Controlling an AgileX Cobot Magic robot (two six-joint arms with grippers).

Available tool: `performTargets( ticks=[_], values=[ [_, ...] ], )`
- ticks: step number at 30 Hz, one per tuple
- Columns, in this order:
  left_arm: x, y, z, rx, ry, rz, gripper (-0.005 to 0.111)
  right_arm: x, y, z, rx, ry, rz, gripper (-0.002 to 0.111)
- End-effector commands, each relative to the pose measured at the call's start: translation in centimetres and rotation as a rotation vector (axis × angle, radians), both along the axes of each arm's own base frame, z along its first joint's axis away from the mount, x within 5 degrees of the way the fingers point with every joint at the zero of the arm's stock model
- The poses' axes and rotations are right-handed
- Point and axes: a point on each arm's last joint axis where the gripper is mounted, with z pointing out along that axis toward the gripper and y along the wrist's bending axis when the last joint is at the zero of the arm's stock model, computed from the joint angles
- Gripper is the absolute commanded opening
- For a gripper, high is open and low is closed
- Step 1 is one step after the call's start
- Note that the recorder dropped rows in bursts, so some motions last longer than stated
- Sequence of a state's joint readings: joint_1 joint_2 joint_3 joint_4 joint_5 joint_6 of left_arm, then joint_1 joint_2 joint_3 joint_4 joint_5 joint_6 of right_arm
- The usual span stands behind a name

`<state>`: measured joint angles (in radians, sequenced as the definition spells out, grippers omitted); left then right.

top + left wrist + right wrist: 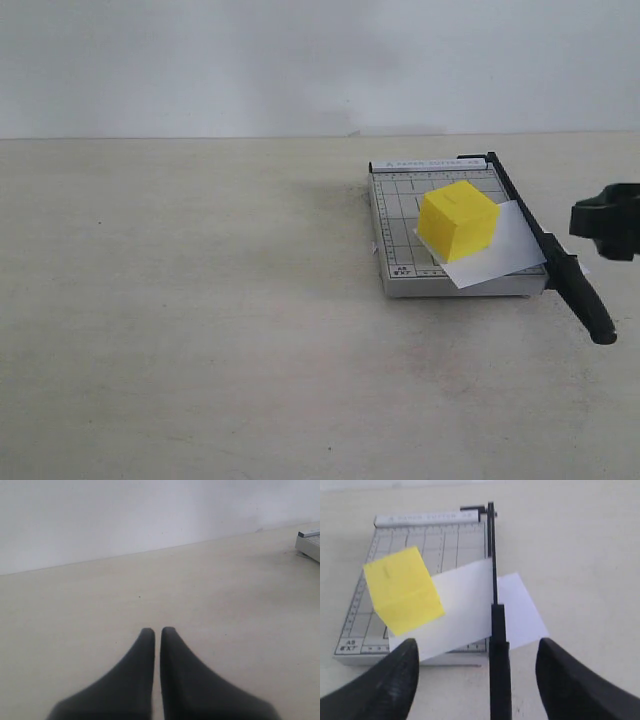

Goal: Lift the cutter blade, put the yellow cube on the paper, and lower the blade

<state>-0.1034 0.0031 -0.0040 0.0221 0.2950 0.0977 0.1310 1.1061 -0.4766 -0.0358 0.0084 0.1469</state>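
Yellow cube [457, 220] on paper [510, 247] on trimmer base [395, 215]

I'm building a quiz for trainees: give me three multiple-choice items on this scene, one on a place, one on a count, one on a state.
1. Where is the yellow cube? A in a bowl; B on the paper; C on a shelf.
2. How many cubes show? A one; B two; C three.
3. The cutter blade is: A raised upright; B lowered across the paper; C missing.
Answers: B, it rests on the white sheet; A, only one shows; B, it lies flat over the sheet.
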Motion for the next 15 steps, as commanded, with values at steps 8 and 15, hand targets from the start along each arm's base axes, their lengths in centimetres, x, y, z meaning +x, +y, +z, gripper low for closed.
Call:
performTargets(
  ticks=[8,15],
  values=[
    [0.0,0.0,-0.1,-0.004,0.003,-0.001,0.004,-9.5,-1.0,5.3,0.151,-0.499,-0.001,0.013],
    [0.0,0.0,-0.1,-0.004,0.003,-0.001,0.004,-13.3,-1.6,3.8,0.206,-0.517,-0.020,0.000]
  ],
)
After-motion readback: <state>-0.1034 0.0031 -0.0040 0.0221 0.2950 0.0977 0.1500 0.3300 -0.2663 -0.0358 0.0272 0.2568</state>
